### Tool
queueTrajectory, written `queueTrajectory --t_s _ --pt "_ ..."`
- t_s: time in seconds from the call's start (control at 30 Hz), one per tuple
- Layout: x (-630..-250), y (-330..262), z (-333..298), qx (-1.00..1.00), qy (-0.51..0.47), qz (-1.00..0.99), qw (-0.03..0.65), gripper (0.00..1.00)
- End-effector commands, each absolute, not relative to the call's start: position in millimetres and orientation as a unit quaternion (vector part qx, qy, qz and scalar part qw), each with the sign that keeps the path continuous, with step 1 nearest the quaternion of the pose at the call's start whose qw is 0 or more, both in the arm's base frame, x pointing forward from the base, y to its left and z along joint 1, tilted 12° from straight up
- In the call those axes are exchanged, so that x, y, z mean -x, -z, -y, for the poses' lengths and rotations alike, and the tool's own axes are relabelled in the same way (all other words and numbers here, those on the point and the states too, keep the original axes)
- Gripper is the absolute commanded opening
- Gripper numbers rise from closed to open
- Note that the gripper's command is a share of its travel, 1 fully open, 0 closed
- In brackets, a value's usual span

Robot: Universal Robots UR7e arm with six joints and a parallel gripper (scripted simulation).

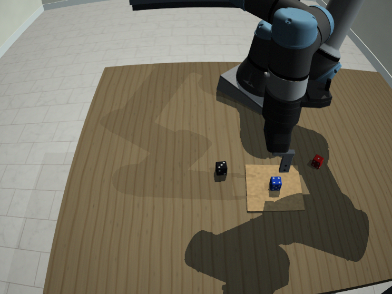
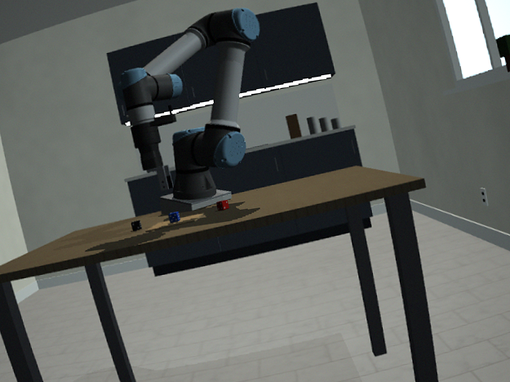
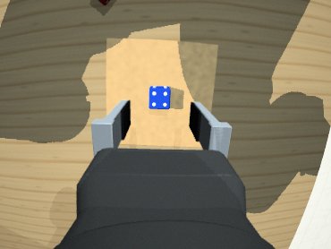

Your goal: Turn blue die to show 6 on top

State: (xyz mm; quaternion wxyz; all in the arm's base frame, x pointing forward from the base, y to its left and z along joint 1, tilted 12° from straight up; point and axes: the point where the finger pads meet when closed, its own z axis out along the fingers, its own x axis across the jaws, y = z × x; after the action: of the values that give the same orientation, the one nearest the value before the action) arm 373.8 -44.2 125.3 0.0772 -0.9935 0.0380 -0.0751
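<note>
The blue die (image 1: 275, 183) lies flat on the tan mat (image 1: 274, 193), near its middle, well inside the edges. In the wrist view the blue die (image 3: 160, 98) shows four white pips on top. My gripper (image 1: 285, 168) hangs above the mat, a little behind the die, open wide and empty. In the wrist view the fingers stand apart on either side of the die, well above it and not touching. In the side view the gripper (image 2: 163, 183) is clearly higher than the blue die (image 2: 174, 216).
A black die (image 1: 221, 167) lies on the table left of the mat. The arm's base plate (image 1: 240, 90) stands behind the mat.
</note>
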Motion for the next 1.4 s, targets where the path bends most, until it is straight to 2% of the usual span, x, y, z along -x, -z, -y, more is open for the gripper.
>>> queueTrajectory --t_s 0.0,0.5,0.53,1.37 --pt "-374.0 -125.7 44.4 0.993 0.076 -0.038 0.077 1.0" --pt "-374.4 -118.7 43.2 0.993 0.076 -0.038 0.077 1.0" --pt "-374.4 -118.7 43.2 0.993 0.076 -0.038 0.077 0.79" --pt "-374.4 -118.7 43.2 0.993 0.076 -0.038 0.077 0.79"
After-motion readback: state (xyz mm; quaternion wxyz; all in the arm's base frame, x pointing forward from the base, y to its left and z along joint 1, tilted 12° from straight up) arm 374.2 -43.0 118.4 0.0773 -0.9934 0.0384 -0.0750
